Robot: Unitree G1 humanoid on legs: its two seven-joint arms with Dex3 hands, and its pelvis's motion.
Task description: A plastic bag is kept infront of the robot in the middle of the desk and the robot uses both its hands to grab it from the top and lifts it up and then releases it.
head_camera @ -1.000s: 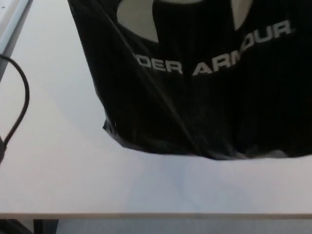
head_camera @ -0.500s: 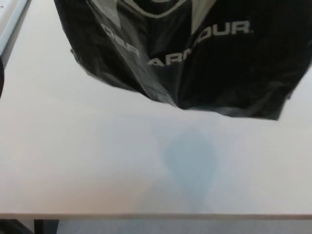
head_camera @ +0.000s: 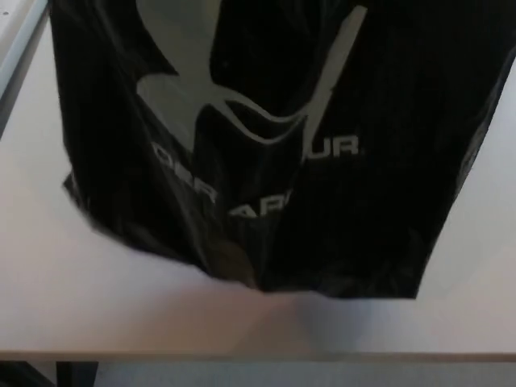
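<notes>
A black plastic bag (head_camera: 266, 161) with a pale logo and white lettering fills most of the head view. Its creased bottom edge sits low in the picture, over the white desk (head_camera: 48, 290) near the front edge. I cannot tell whether the bag touches the desk or hangs just above it. The top of the bag is out of the picture. Neither of my hands shows.
The desk's front edge (head_camera: 242, 355) runs across the bottom of the picture, with floor below it. A pale strip (head_camera: 12, 40) borders the desk at the far left.
The bag rose clear of the desk half a second ago, showing a shadow beneath; now it has dropped back, shifted left and nearer the front edge. The cable at left is gone from view.
</notes>
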